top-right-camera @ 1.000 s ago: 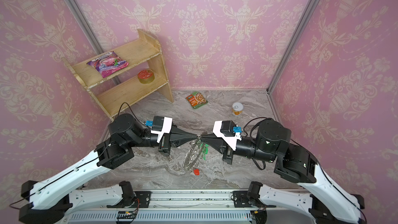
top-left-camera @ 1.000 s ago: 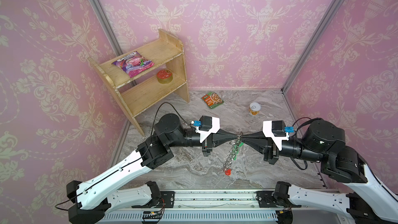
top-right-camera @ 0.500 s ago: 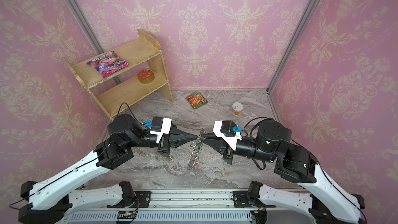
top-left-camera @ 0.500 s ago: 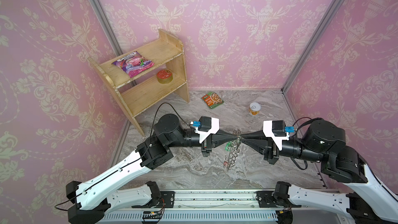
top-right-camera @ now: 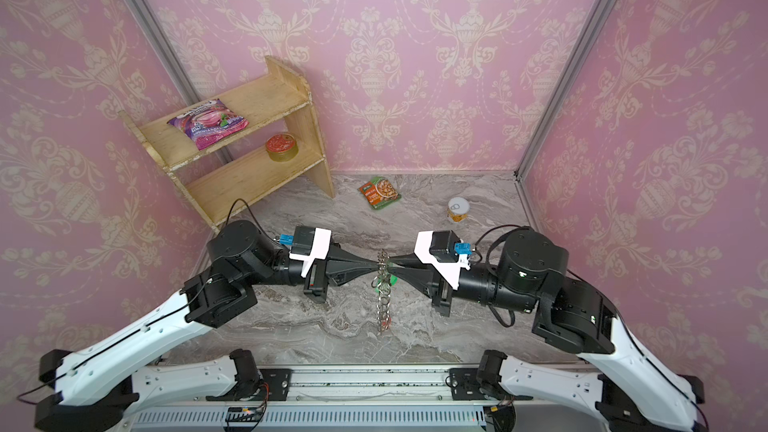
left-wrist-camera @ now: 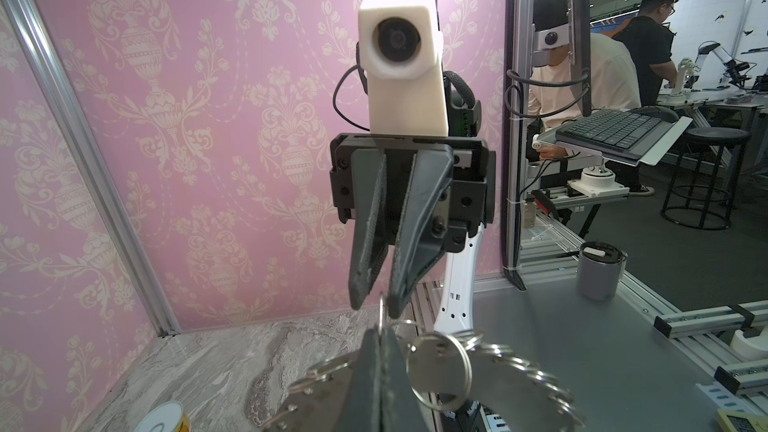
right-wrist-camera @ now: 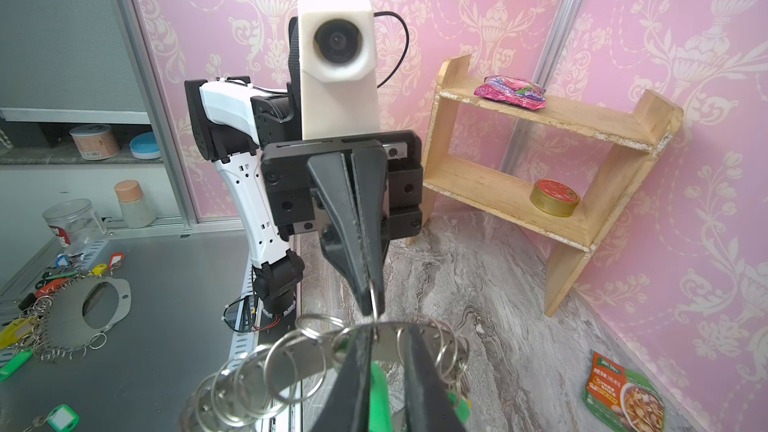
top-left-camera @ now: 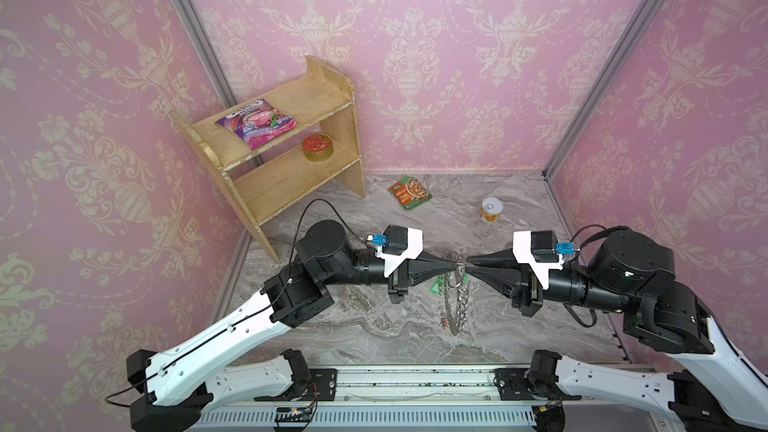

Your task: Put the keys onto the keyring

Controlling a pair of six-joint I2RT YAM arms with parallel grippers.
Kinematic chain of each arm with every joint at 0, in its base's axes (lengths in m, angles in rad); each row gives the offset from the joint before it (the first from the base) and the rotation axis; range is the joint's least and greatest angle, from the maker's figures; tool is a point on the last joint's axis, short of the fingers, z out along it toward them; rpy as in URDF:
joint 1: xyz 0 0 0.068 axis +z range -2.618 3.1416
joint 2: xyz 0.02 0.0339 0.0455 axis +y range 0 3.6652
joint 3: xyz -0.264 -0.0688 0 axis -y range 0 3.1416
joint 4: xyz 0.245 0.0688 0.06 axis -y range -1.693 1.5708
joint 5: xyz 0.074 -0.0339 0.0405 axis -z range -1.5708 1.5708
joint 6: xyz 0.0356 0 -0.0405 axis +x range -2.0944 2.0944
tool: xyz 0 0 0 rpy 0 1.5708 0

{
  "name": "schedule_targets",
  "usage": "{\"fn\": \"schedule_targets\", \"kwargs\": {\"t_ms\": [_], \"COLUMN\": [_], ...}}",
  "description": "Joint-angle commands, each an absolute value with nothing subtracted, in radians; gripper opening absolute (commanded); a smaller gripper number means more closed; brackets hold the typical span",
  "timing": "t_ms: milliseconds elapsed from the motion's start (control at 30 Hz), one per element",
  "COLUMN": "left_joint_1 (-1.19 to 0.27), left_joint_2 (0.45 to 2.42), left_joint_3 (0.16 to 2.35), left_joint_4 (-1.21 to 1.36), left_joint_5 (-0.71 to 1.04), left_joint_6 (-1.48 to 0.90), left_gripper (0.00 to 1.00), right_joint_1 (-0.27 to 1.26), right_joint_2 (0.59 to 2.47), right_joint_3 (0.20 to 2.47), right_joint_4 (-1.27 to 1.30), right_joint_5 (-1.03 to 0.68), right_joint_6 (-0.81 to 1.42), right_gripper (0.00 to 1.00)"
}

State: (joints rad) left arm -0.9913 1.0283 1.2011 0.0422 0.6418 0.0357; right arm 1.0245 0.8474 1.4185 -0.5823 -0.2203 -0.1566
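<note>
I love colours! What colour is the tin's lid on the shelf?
Red. The tin shows best in the right wrist view.

1. The left arm (top-left-camera: 232, 326) and right arm (top-left-camera: 623, 384) match: glossy white shells on the long links, chunky black housings at the joints.
2. Each wrist carries a white block with a round dark lens: the left wrist camera (right-wrist-camera: 336, 60) and the right wrist camera (left-wrist-camera: 399, 56).
3. A blue plug (top-left-camera: 378, 239) sits behind each camera, and a thin black cable (top-left-camera: 318, 200) loops off the left arm.
4. The left gripper (right-wrist-camera: 370, 309) and right gripper (left-wrist-camera: 380, 305) are black. Their fingers (left-wrist-camera: 419, 222) are long wedges tapering to points, set on square mounts (left-wrist-camera: 469, 197) dotted with screws.
</note>
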Motion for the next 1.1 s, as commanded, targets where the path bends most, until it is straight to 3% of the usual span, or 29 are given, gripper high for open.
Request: {"fn": "schedule_targets", "kwargs": {"t_ms": [0,200,400,800,833,967,1067], "left_joint_1": [-0.989,-0.989,-0.989,-0.989,-0.989,-0.989,-0.989], "left_joint_2": [1.011,1.010,1.008,0.996,0.994,0.986,0.987], "left_joint_3": [1.209,1.212,1.213,1.210,1.210,1.217,1.232], "left_joint_4": [0.063,0.063,0.064,0.000,-0.015,-0.108,-0.169], "left_joint_5": [0.667,0.669,0.673,0.643,0.637,0.605,0.589], "left_joint_6": [0.042,0.039,0.041,0.058,0.058,0.079,0.086], "left_gripper": [0.00,0.00,0.00,0.00,0.02,0.29,0.39], "right_joint_1": [1.028,1.029,1.028,1.029,1.029,1.028,1.027], "right_joint_2": [0.858,0.865,0.870,0.906,0.910,0.947,0.989], "right_joint_3": [1.433,1.437,1.442,1.513,1.525,1.597,1.653], "right_joint_4": [-0.573,-0.574,-0.578,-0.670,-0.687,-0.781,-0.857], "right_joint_5": [-0.231,-0.230,-0.234,-0.239,-0.239,-0.242,-0.260], "right_joint_6": [-0.158,-0.162,-0.162,-0.184,-0.187,-0.202,-0.208], "right_gripper": [0.17,0.13,0.00,0.00,0.00,0.00,0.00]}}
